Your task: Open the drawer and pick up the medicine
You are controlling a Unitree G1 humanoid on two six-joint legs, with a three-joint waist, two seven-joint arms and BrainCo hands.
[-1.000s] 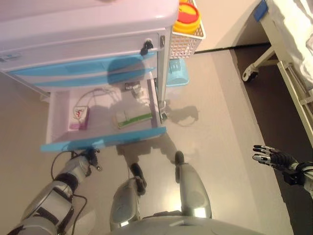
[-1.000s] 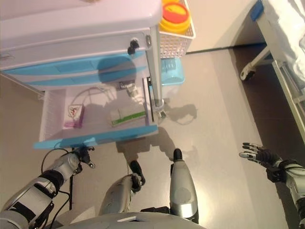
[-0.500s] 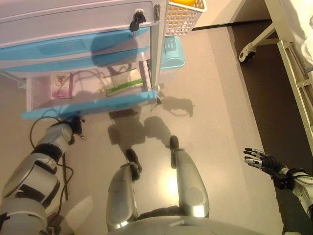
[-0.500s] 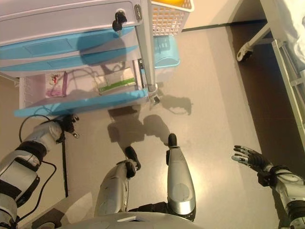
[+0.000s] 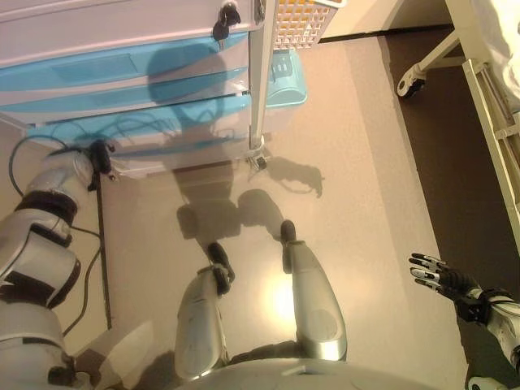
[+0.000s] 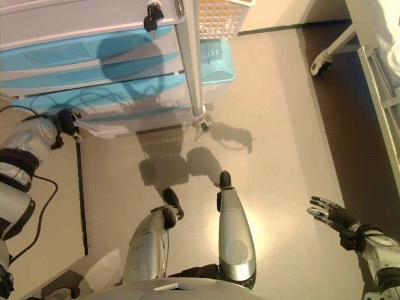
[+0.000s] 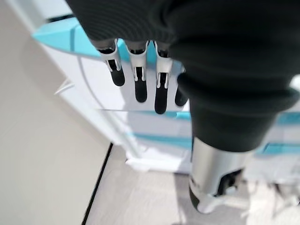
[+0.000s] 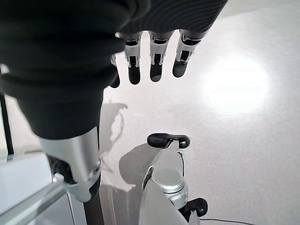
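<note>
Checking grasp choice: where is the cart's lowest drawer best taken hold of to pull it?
Probably the long front edge of the bottom drawer, approached from the robot's side: it spans the width of the cart and faces the robot. The left hand, fingers straight, is at its left end.

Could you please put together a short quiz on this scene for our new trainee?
1. True or false: the right hand holds a medicine box.
2. Where is the left hand? A) at the lower left corner of the drawer cart; B) over the bed; C) inside a basket.
3. In a few words: what hangs on the cart's side, at the top edge of the eye views?

Key
1. False: its fingers are spread and empty, over the floor.
2. A.
3. A white mesh basket.
</note>
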